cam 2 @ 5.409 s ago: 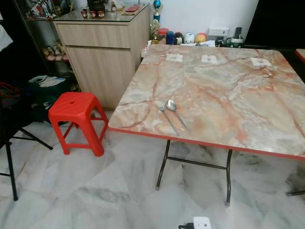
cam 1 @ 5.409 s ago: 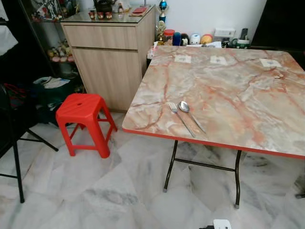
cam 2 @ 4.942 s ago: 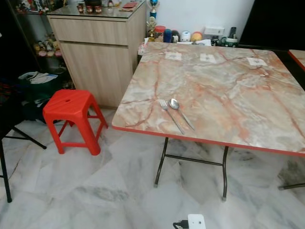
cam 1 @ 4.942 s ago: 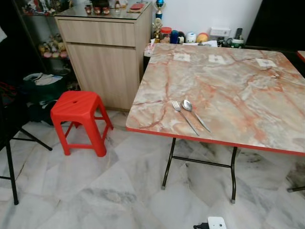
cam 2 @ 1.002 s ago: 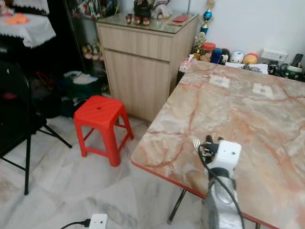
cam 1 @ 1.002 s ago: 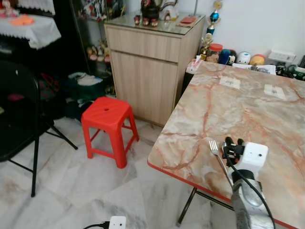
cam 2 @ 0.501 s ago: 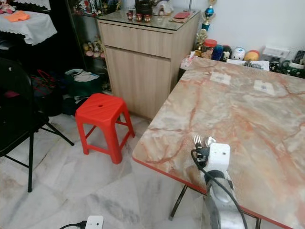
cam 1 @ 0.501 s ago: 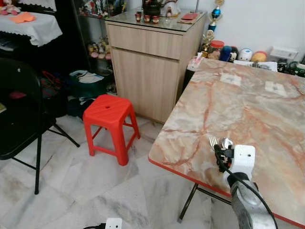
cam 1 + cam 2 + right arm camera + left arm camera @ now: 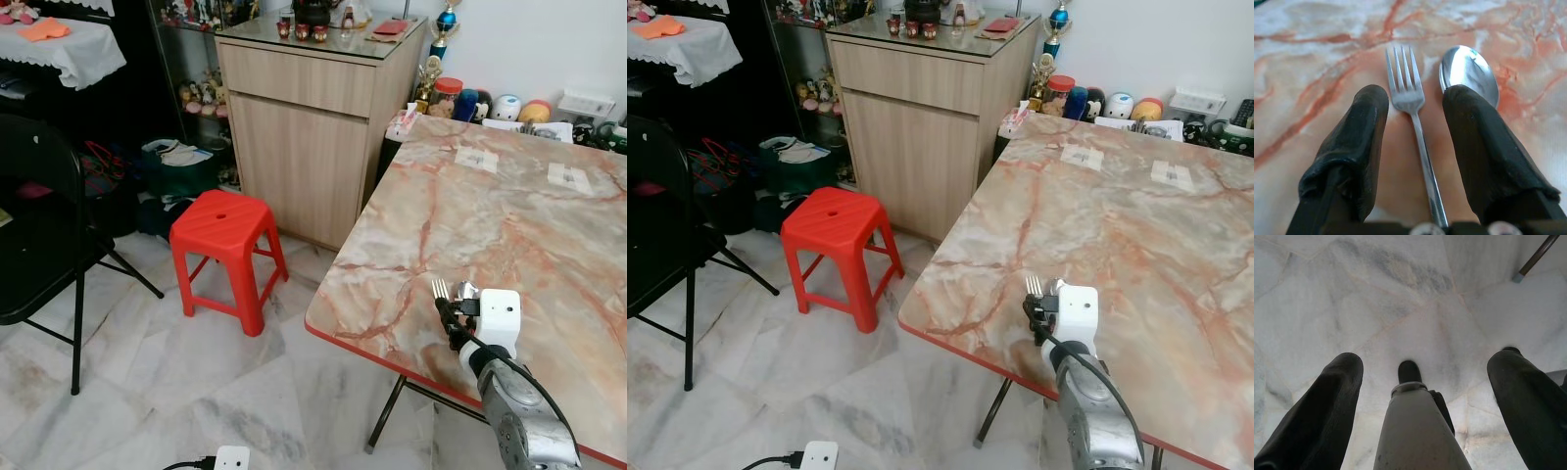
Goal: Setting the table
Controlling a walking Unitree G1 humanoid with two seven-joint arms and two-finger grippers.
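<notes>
One fork (image 9: 1409, 95), one spoon (image 9: 1469, 73), one stool (image 9: 224, 229).

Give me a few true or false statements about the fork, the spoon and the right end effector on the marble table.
1. The right end effector straddles the fork. True.
2. The fork is lifted off the marble table. False: it lies flat on it.
3. The spoon lies beside the fork. True.
4. The red stool stands on the table. False: it stands on the floor.
5. The right end effector is shut. False: its fingers are apart.
</notes>
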